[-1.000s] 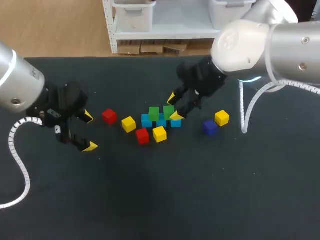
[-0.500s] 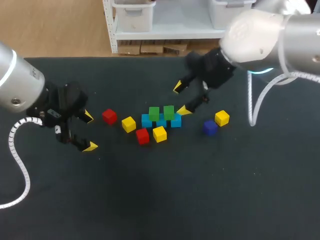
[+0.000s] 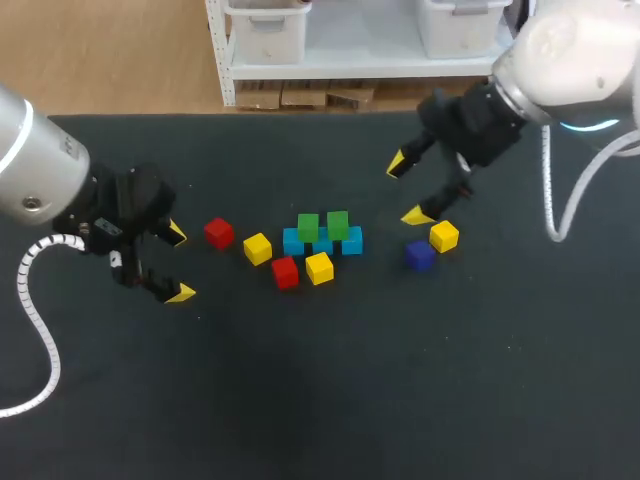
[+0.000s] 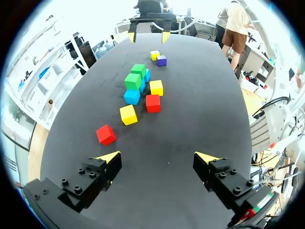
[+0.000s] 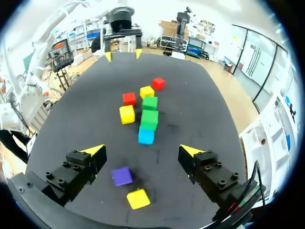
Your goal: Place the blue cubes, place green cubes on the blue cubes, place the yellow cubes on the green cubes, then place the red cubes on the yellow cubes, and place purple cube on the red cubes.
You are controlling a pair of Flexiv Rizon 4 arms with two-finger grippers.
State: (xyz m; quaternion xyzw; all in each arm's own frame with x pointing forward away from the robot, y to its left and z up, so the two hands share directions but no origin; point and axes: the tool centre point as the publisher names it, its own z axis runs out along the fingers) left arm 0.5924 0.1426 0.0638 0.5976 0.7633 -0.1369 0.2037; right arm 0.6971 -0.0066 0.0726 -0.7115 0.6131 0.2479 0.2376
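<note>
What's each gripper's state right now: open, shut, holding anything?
Left gripper: open, holding nothing.
Right gripper: open, holding nothing.

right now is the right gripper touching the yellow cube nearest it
Apart. Right wrist view shows table between the yellow cube and both right gripper fingers.

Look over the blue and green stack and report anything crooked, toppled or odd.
Nothing stands out. The two green cubes sit level on the blue cubes, none toppled or hanging off. The purple cube rests flat on the table, apart from the stack.
</note>
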